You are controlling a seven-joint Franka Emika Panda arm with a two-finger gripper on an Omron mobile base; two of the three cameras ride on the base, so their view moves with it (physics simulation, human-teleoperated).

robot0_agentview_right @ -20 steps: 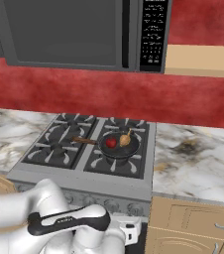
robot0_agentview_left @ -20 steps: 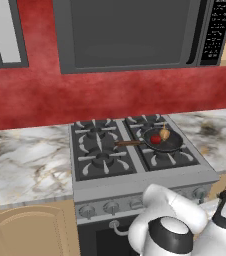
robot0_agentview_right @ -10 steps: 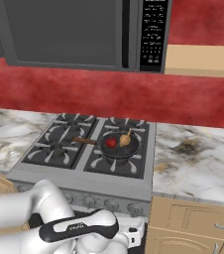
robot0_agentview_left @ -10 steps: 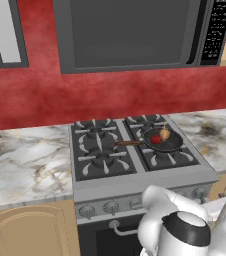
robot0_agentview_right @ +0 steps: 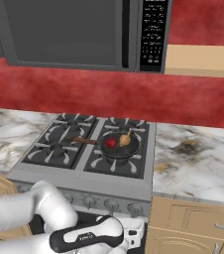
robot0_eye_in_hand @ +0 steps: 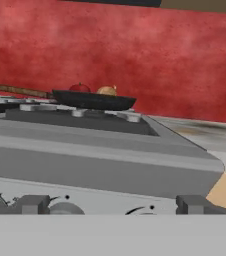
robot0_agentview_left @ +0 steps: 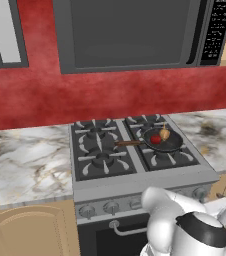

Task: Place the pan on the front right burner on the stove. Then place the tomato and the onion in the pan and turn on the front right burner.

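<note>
On the grey steel four-burner stove (robot0_agentview_left: pixel 135 180), right-hand side: one round shallow black frying pan (robot0_agentview_left: pixel 162 140) with a straight brown wooden handle pointing left across the cooktop. It sits on the dark pronged grate of the right half, over the front right burner (robot0_agentview_left: pixel 169 156) or just behind it; exact centring cannot be told.

Contents of the pan: one small glossy red tomato (robot0_agentview_left: pixel 156 139) and one tan-yellow onion (robot0_agentview_left: pixel 164 134) with a pointed tip, lying just beside each other, tomato to the left. From the hand view the pan (robot0_eye_in_hand: pixel 92 100) stands level on the grate, both items showing above its rim.

Front panel: a row of round grey knobs (robot0_agentview_left: pixel 111 206), with an oven door handle below.

Surroundings: marbled white counter (robot0_agentview_left: pixel 25 165) on both sides, red wall, dark microwave (robot0_agentview_left: pixel 135 32) overhead.

Robot: gripper (robot0_eye_in_hand: pixel 112 207) low, facing the knob panel, jaws released wide, grasping nothing; its dark fingertips (robot0_eye_in_hand: pixel 32 204) rise before the panel.
</note>
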